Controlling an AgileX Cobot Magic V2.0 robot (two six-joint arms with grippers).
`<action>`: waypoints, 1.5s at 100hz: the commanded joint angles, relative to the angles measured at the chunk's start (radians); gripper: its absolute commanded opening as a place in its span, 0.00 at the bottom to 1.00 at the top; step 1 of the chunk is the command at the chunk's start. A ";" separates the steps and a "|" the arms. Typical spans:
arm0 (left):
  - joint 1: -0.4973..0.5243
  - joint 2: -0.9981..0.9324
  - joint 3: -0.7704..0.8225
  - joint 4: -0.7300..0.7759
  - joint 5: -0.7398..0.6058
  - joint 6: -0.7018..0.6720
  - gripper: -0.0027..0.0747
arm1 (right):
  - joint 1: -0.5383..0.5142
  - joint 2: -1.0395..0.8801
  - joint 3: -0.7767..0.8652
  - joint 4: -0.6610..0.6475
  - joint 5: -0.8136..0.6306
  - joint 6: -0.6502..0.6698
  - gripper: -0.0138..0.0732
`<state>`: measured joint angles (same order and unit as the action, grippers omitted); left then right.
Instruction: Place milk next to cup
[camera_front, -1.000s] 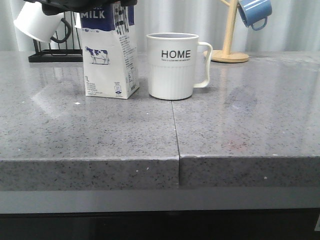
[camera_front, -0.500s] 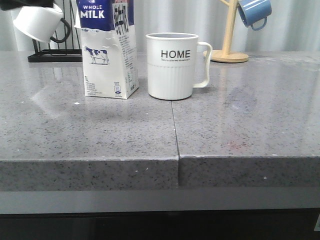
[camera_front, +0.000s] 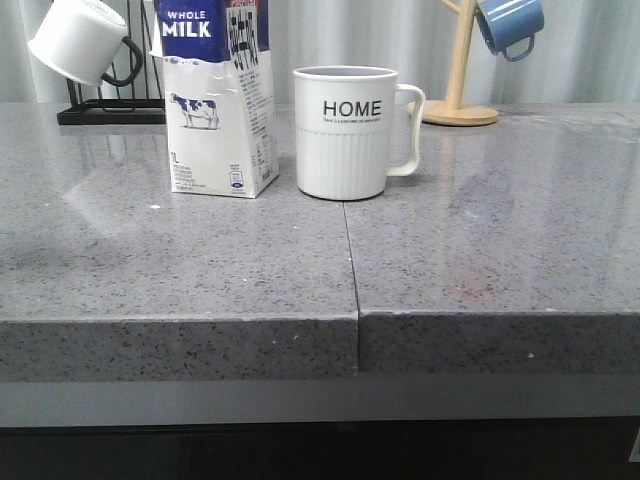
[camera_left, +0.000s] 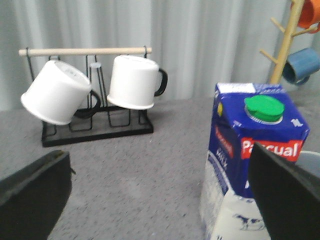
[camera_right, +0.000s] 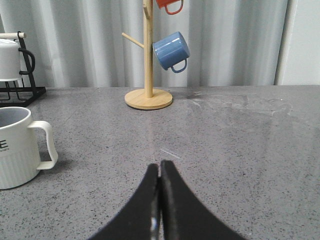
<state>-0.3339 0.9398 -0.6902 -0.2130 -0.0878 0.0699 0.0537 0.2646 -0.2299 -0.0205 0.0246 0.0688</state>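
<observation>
Green cap atop milk

The table is grey speckled stone with a polished, faintly reflective face. The milk is printed paper carton, creased near its top, with a green plastic cap. The cup looks glazed ceramic, ribbed below. The far-right mug tree is pale wood.

Pale curtain behind grey speckled countertop
</observation>
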 joint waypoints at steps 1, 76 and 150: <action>0.059 -0.065 -0.014 0.109 0.026 -0.090 0.92 | -0.006 0.007 -0.029 -0.006 -0.074 0.000 0.02; 0.238 -0.656 0.381 0.113 0.072 -0.143 0.42 | -0.006 0.007 -0.029 -0.006 -0.074 0.000 0.02; 0.238 -0.683 0.404 0.113 0.077 -0.143 0.01 | -0.006 0.007 -0.029 -0.006 -0.074 0.000 0.02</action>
<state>-0.1001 0.2508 -0.2575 -0.1005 0.0627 -0.0645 0.0537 0.2646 -0.2299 -0.0205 0.0246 0.0688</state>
